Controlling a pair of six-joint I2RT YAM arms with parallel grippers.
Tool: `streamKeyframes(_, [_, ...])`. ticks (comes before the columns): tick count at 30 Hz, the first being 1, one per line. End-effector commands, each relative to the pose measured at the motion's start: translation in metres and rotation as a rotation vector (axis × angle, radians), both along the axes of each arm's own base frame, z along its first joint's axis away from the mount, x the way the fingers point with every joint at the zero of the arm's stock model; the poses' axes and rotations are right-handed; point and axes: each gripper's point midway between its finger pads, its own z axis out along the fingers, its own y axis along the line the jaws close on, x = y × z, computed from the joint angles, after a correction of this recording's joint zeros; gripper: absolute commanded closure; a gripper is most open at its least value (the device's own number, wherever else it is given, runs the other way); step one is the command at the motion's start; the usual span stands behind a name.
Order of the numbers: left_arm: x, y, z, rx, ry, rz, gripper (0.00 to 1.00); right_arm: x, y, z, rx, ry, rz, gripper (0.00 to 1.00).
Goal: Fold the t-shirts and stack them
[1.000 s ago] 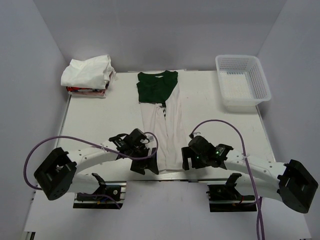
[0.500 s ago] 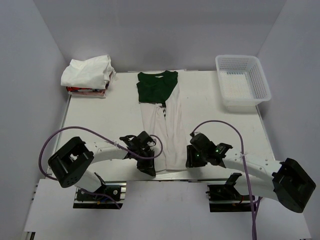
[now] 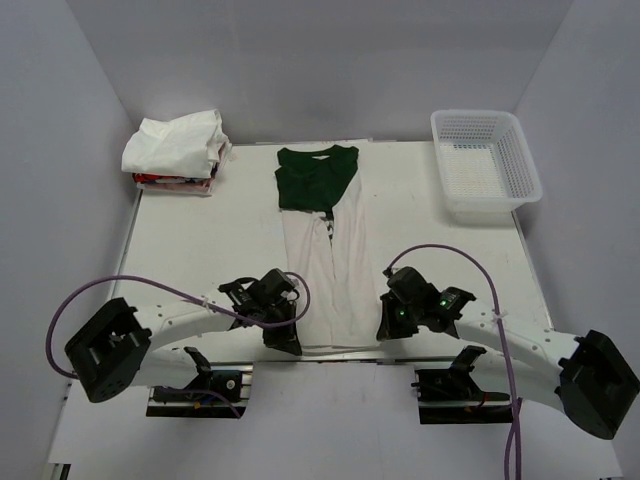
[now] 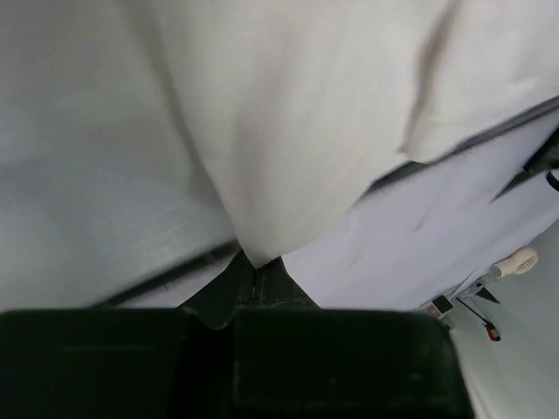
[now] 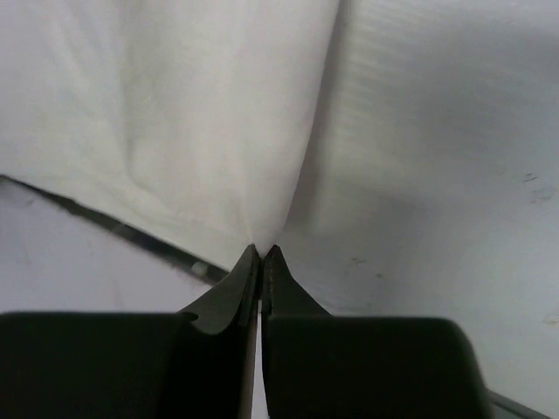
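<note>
Clamped on shirt (image 3: 325, 270) hem corners: left end effector (image 3: 285, 338), right end effector (image 3: 386, 325). Best lifted level, hem carried toward shirt's green end; equal tension, no skew.

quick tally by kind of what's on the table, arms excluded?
Laid-out off-white and green t-shirt: 1
Pile of folded shirts: 1 (white on top, red/pink beneath; number inside unclear)
White mesh basket: 1
Total: 3
</note>
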Motion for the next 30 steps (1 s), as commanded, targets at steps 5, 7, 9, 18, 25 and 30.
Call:
streamKeyframes(5, [0.031, -0.030, 0.048, -0.108, -0.151, -0.001, 1.00, 0.008, 0.014, 0.036, 0.042, -0.044, 0.065, 1.00])
streamKeyframes(7, [0.042, -0.035, 0.055, -0.118, -0.168, 0.008, 1.00, 0.020, 0.018, 0.038, 0.025, -0.075, 0.054, 1.00])
streamKeyframes(9, [0.064, -0.033, 0.062, -0.069, -0.236, 0.061, 1.00, 0.049, 0.017, 0.047, -0.042, -0.160, 0.005, 1.00])
streamKeyframes(18, [0.150, 0.007, 0.073, 0.261, -0.387, 0.340, 1.00, 0.146, 0.026, 0.080, -0.241, -0.302, -0.143, 1.00])
streamKeyframes(25, [0.239, 0.018, 0.114, 0.268, -0.570, 0.490, 1.00, 0.217, 0.039, 0.102, -0.213, -0.405, -0.303, 1.00])
streamKeyframes(30, [0.284, 0.015, 0.127, 0.264, -0.614, 0.468, 1.00, 0.261, 0.042, 0.122, -0.186, -0.485, -0.352, 1.00])
